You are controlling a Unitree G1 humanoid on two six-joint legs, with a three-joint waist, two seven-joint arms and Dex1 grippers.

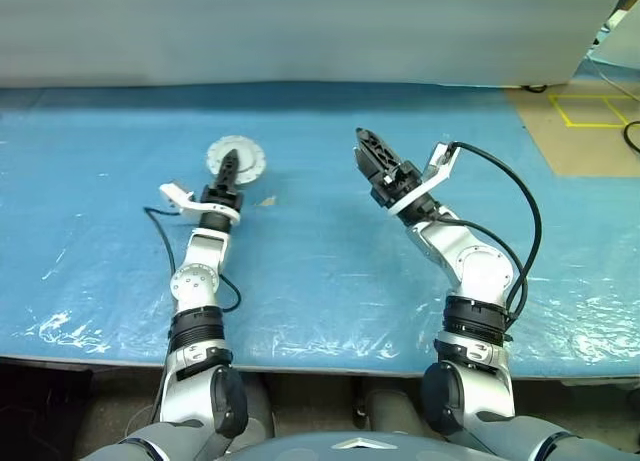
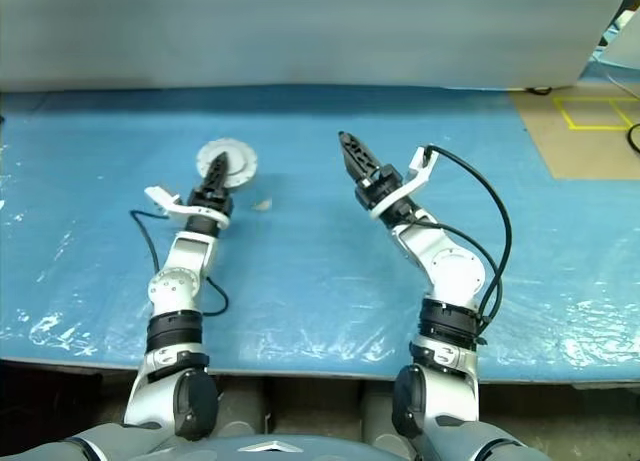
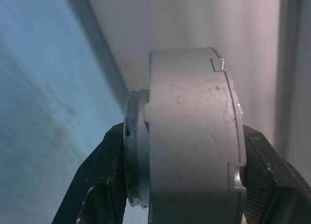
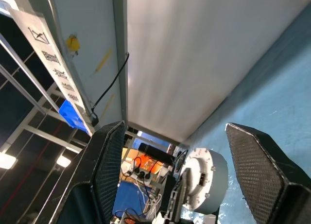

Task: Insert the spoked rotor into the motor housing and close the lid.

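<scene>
My left gripper (image 1: 230, 161) is shut on the motor housing (image 1: 250, 157), a round silver body held well above the blue table, left of centre. In the left wrist view it is edge-on, a thick grey cylinder (image 3: 194, 136) clamped between the black fingers (image 3: 102, 185), with a thinner disc (image 3: 133, 156) flush against one face. I cannot tell whether that disc is the lid. The spoked rotor is hidden. My right gripper (image 1: 372, 153) hangs raised over the table's middle, open and with nothing in it. Past its fingers (image 4: 260, 165), the right wrist view shows the housing (image 4: 206, 178).
A blue plastic sheet (image 1: 320, 271) covers the table, and a small tan scrap (image 1: 268, 200) lies on it beside the left gripper. A pale wall panel (image 1: 300, 31) closes off the far edge. A brown board with yellow tape (image 1: 590, 111) lies to the far right.
</scene>
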